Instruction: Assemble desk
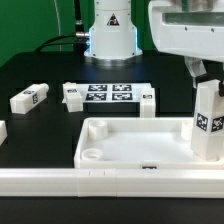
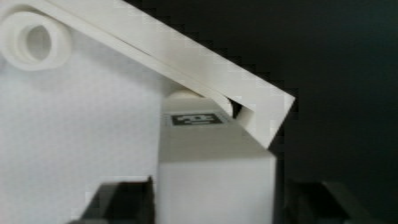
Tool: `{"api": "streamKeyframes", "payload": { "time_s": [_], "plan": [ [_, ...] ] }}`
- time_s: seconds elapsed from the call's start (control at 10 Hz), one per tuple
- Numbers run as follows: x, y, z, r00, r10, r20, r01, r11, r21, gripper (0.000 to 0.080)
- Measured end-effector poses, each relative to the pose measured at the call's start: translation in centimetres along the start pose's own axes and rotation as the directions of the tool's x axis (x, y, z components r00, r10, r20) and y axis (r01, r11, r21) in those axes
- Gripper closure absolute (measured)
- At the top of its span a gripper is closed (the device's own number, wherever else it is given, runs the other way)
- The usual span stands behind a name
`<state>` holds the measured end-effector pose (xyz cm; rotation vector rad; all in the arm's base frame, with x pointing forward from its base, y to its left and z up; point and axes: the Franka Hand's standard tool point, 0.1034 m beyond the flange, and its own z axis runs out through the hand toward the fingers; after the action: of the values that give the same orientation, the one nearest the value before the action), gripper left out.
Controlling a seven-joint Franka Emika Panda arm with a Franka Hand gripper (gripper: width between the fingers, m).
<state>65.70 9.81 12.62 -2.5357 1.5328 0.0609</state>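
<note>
White leg [image 1: 208, 125] upright in tabletop [image 1: 130, 150] corner

Plastic tabletop flat on the black table [image 1: 50, 75], at 6 o'clock in the exterior view, rim up; round socket [image 1: 90, 155] bare at its 9 o'clock end; leg upright at its 3 o'clock corner, tag facing outward; tool [image 1: 205, 82] straddling the leg's top, dark fingers [image 2: 121, 205] on either side; clenched or released, impossible to tell; second leg [image 1: 30, 98] lying loose at 10 o'clock; marker board [image 1: 110, 95] at 12 o'clock.
</note>
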Motion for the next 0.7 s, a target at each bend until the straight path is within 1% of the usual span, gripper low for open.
{"api": "streamKeyframes", "payload": {
  "time_s": [0.1,0.2,0.3,0.5,0.7],
  "plan": [
    [0.0,0.0,0.0,0.999,-0.036,0.0,0.036,0.999,0.0,0.0254],
    [-0.04,-0.04,-0.04,0.996,-0.086,-0.001,0.086,0.996,-0.003,0.0254],
    [-0.26,-0.18,-0.08,0.989,-0.148,0.0,0.148,0.989,-0.003,0.0172],
    [-0.21,-0.13,-0.01,0.959,-0.285,0.001,0.285,0.959,-0.004,0.0156],
    [-0.22,-0.12,0.01,0.901,-0.434,0.002,0.434,0.901,-0.004,0.015]
  ]
}}
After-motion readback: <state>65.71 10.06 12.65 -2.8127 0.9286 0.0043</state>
